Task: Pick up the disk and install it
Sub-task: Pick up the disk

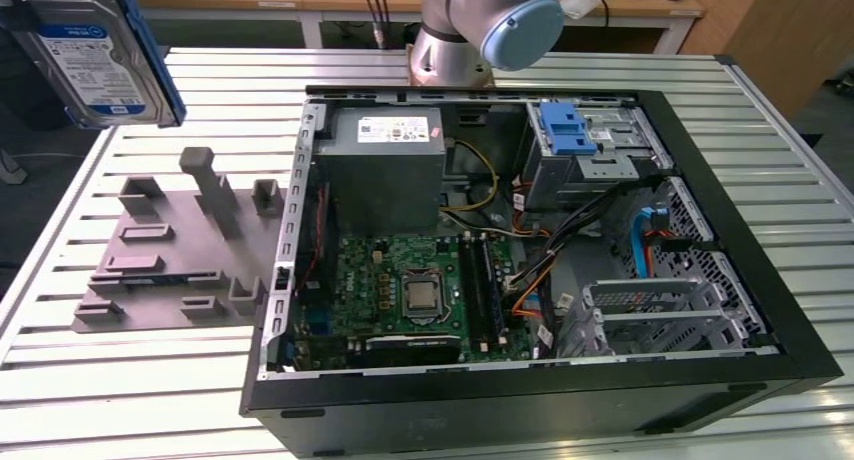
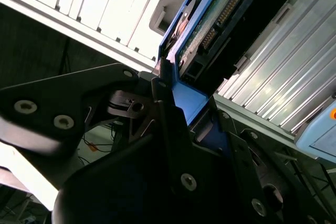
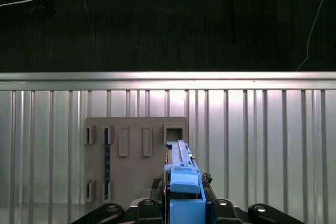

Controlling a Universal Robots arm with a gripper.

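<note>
I hold the disk aloft, pinched in the gripper, well apart from the open computer case.
The exterior view gives me its label side, high at ten o'clock from the case. The second wrist view shows the fingers pressed onto its blue frame. The first wrist view shows it edge-on over the grey fixture plate.

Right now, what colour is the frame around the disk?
Blue. The disk shows its plastic frame best in the first wrist view.
</note>
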